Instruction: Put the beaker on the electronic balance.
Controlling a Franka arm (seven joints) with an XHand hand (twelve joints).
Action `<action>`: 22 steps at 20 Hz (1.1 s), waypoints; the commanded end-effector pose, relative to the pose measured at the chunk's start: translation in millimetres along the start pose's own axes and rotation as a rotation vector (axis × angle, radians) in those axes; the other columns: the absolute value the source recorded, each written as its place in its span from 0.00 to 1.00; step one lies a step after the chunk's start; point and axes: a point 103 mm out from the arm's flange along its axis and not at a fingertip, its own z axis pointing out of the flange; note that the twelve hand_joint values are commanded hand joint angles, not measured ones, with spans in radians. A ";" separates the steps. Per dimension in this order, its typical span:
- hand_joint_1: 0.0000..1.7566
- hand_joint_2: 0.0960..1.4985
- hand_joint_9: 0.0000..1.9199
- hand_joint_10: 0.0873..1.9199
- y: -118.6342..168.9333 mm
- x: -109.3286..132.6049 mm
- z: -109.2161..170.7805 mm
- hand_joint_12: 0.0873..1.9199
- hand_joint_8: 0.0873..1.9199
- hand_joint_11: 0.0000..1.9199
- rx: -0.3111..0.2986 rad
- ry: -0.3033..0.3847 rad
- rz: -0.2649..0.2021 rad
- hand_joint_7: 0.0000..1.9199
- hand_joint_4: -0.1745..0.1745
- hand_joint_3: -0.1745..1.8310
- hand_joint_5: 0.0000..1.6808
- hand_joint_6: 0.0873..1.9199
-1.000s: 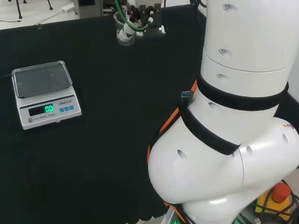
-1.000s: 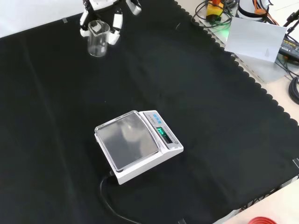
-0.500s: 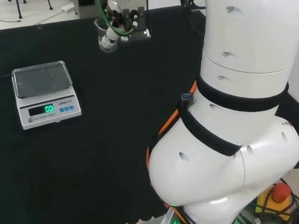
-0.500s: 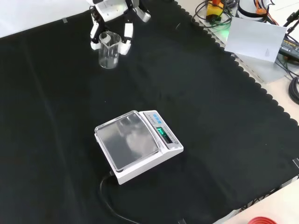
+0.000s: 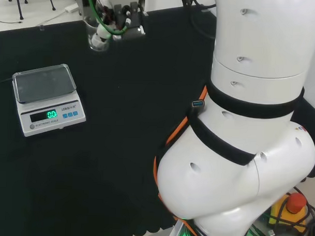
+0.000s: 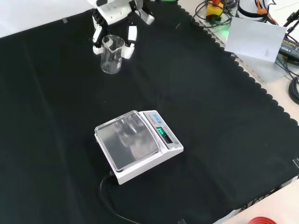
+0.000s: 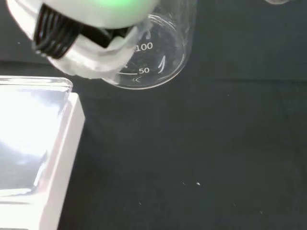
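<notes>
A clear glass beaker (image 6: 112, 54) hangs upright above the black cloth, and the hand (image 6: 115, 13) is shut on it, with fingers (image 6: 131, 35) down both sides of its rim. In the head view the beaker (image 5: 98, 35) and hand (image 5: 115, 13) are at the top, beyond and to the right of the white electronic balance (image 5: 48, 98). In the front view the balance (image 6: 135, 143) sits lower, near the middle, its pan bare and its display lit green. The wrist view has the beaker (image 7: 156, 52) close by, beside a finger (image 7: 91, 48), and a corner of the balance (image 7: 33, 143).
The arm's big white links (image 5: 240, 126) take up the right of the head view. The balance's black cable (image 6: 110, 205) trails toward the cloth's near edge in the front view. A white sheet (image 6: 254, 39) and cables lie beyond the cloth's scalloped right edge.
The hand has carried the beaker leftward in the head view and downward in the front view, closer to the balance. The balance has not moved.
</notes>
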 end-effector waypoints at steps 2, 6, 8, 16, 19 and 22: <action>0.66 0.44 0.81 0.09 12.9 50.0 -2.6 0.36 0.34 0.75 0.005 -0.017 -0.071 0.71 0.72 0.34 0.80 0.21; 0.66 0.43 0.81 0.09 19.8 77.5 6.1 0.36 0.34 0.75 0.022 -0.025 -0.114 0.71 0.71 0.34 0.80 0.21; 0.66 0.43 0.81 0.08 22.2 88.6 10.4 0.36 0.34 0.75 0.030 -0.026 -0.131 0.71 0.71 0.34 0.80 0.21; 0.66 0.43 0.81 0.08 30.0 125.9 16.5 0.36 0.34 0.75 0.043 -0.039 -0.174 0.71 0.72 0.34 0.80 0.21; 0.66 0.43 0.81 0.08 34.0 139.3 17.8 0.36 0.34 0.75 0.046 -0.042 -0.185 0.71 0.72 0.35 0.80 0.21; 0.66 0.43 0.81 0.08 28.3 120.1 22.0 0.36 0.34 0.76 0.152 -0.296 0.013 0.71 0.73 0.35 0.81 0.21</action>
